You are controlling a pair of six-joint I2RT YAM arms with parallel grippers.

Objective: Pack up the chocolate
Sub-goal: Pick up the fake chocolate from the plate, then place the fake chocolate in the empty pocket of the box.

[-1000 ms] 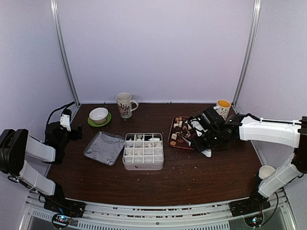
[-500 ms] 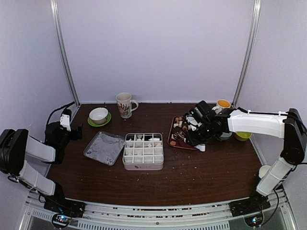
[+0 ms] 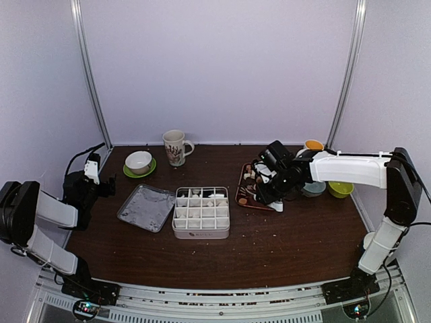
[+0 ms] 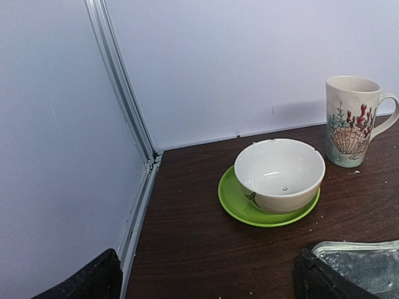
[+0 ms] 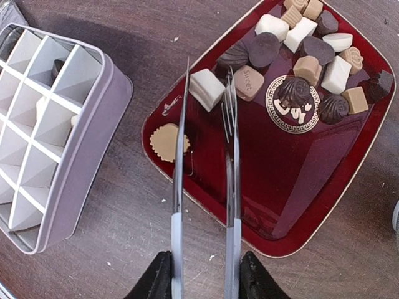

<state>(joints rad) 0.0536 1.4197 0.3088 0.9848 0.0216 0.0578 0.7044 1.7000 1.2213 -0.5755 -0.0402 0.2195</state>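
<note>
The right gripper [image 5: 202, 283] is pinching a pair of slim metal tongs with pale grey handles [image 5: 232, 187], its black fingers pressing the two arms from either side. The tongs are reaching out over a glossy dark red rectangular tray [image 5: 293, 187] that is sitting on the dark brown wooden table [image 3: 289, 249].

The small chocolate pieces [image 5: 293, 92], dark brown, tan and white, are mostly lying in a cluster at the tray's far end. A white chocolate cube [image 5: 206, 89] is sitting between the two tong tips; whether the tips are touching it cannot be told. A tan fluted round piece [image 5: 164, 142] is lying alone at the tray's corner, left of the tong blades.

Just beside the tray, to the left in the right wrist view, a pale rectangular box divided into a grid of white compartments [image 5: 81, 143] is standing; a few pieces are showing in some of its cells.

The left gripper [image 4: 206, 274] is hovering at the table's left side with its fingers spread wide, holding nothing. In front of it, a white ceramic bowl [image 4: 280, 174] is resting on a lime green saucer [image 4: 234, 202], and a tall cream mug with a shell and coral print [image 4: 349, 121] is standing upright beside them. A shallow silvery metal lid [image 3: 146, 207] is lying flat between the saucer and the box.
</note>
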